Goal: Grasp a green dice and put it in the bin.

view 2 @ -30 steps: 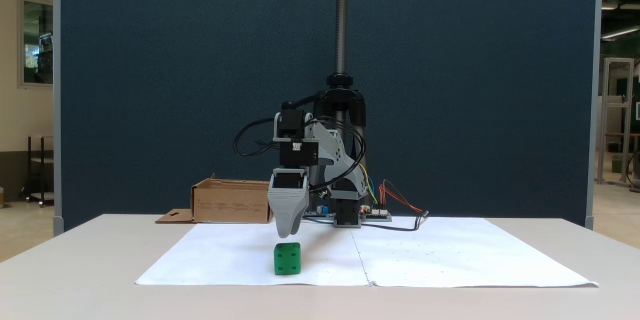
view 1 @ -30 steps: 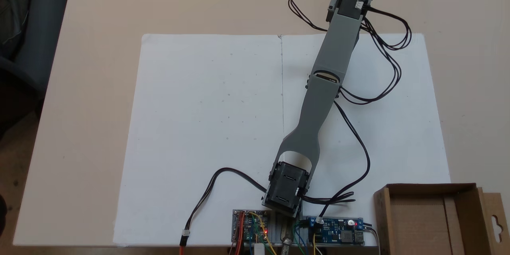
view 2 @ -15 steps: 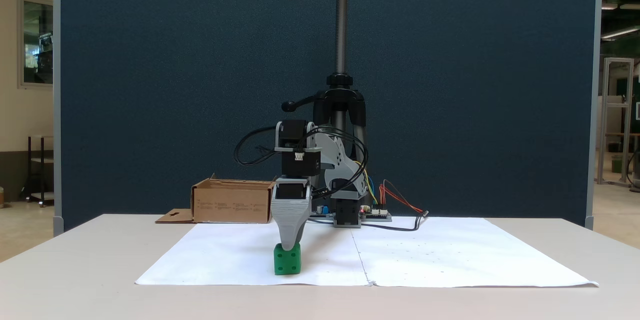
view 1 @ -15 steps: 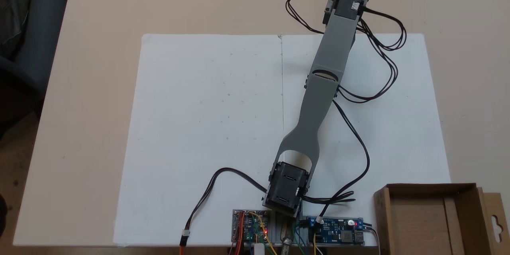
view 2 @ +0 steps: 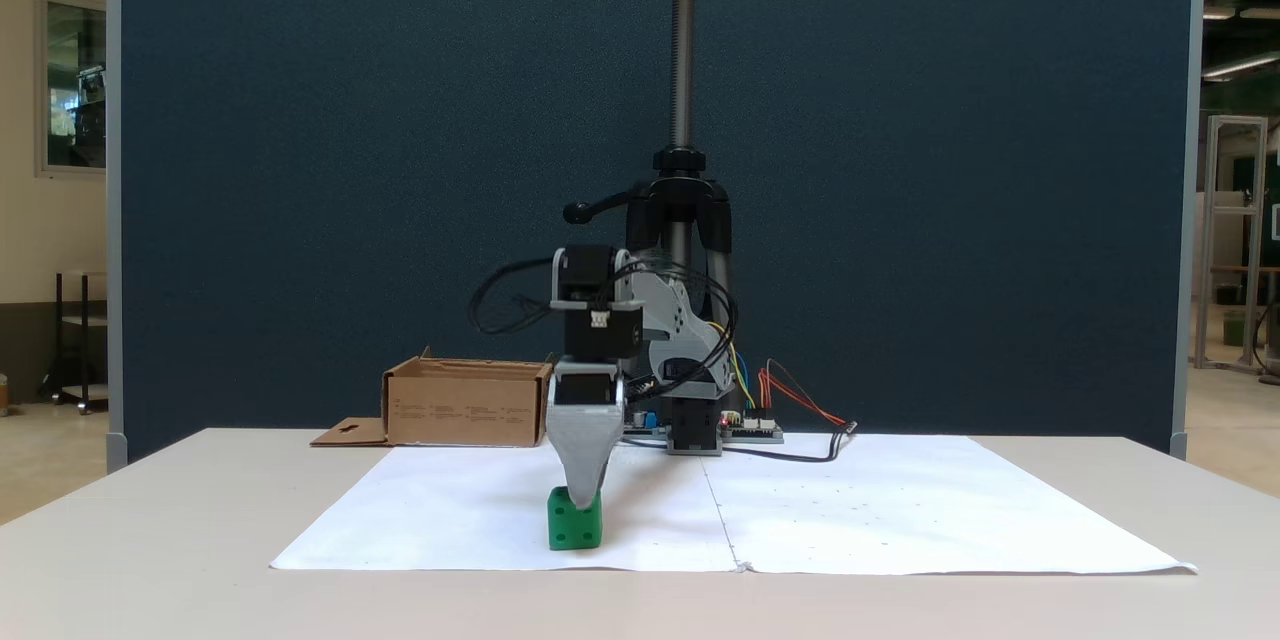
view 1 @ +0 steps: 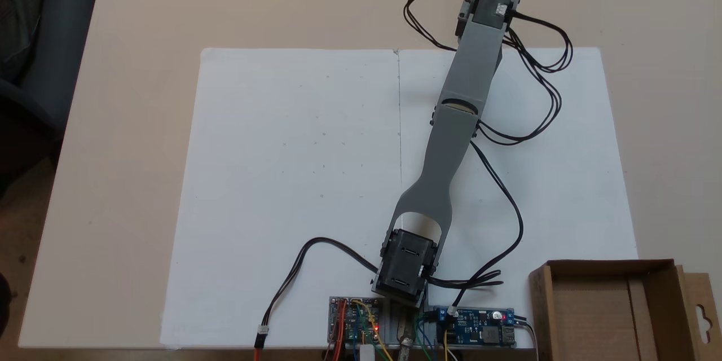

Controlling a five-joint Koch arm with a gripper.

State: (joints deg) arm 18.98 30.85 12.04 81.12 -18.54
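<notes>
claw [view 2: 580,505] tip overlaps green dice [view 2: 575,527] on white paper [view 2: 850,510]; grip state unclear.

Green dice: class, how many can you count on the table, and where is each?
1. The green dice sits on the white paper, directly beneath the gripper. From above, the arm hides it.

The arm [view 1: 451,130] stretches far forward from its base; the wrist bends straight down. The tool [view 2: 579,502] points downward; only one tapered tip shows.
</notes>
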